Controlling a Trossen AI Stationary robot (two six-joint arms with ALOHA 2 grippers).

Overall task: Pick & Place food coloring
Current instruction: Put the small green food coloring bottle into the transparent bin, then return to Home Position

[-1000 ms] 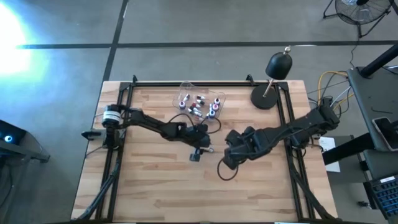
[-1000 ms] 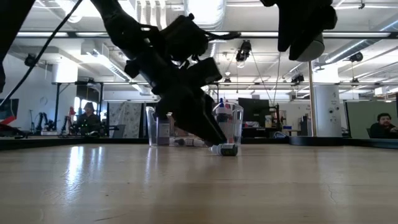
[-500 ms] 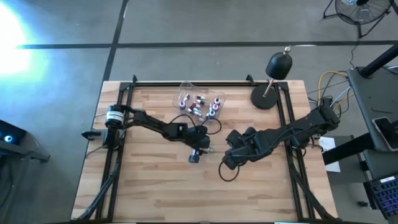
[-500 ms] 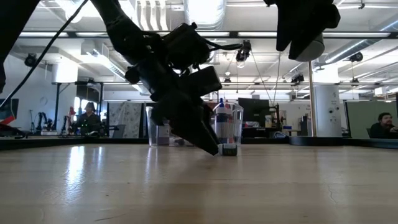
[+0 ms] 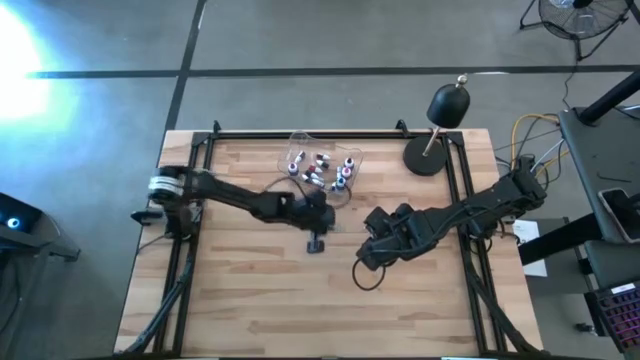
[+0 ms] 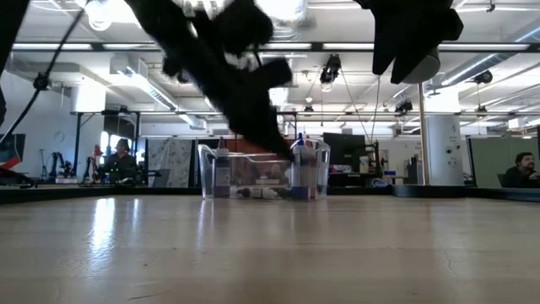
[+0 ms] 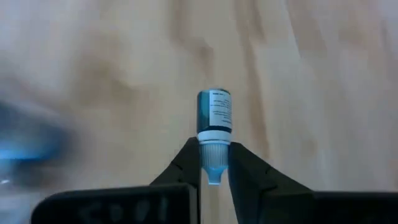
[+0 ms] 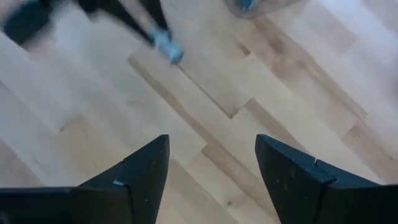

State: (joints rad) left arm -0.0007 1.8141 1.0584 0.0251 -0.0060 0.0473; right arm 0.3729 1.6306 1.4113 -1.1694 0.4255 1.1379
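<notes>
A small blue food coloring bottle [image 7: 214, 111] with a pale cap sticks out past the fingertips of my left gripper [image 7: 214, 149], which is shut on it over the middle of the table [image 5: 318, 238]. Several more food coloring bottles lie in the clear tub [image 5: 322, 168] at the table's far side. My right gripper [image 5: 366, 252] hovers open just right of the left one, and only bare wood shows between its fingers [image 8: 211, 155]. In the low view my left arm [image 6: 236, 76] is raised in front of the tub [image 6: 261, 173]. My left gripper pinches the bottle's pale cap end [image 7: 214, 140] between its two fingers [image 7: 186, 167]. The bottle lies along the fingers, its blue body pointing away past their tips. The fingers slant down from the table's left. The bottle hangs clear of the table.
A black desk lamp [image 5: 440, 120] stands at the far right corner. A dark cable loops out from my right gripper. Bare wood stretches across the near half of the table [image 5: 300, 310]. People sit in the room beyond the table.
My left gripper has come down on the blue bottle that lay on the table, shut on its cap end, and risen with it. The bottle has been lifted clear of the wood. My right gripper has stayed open and in place.
</notes>
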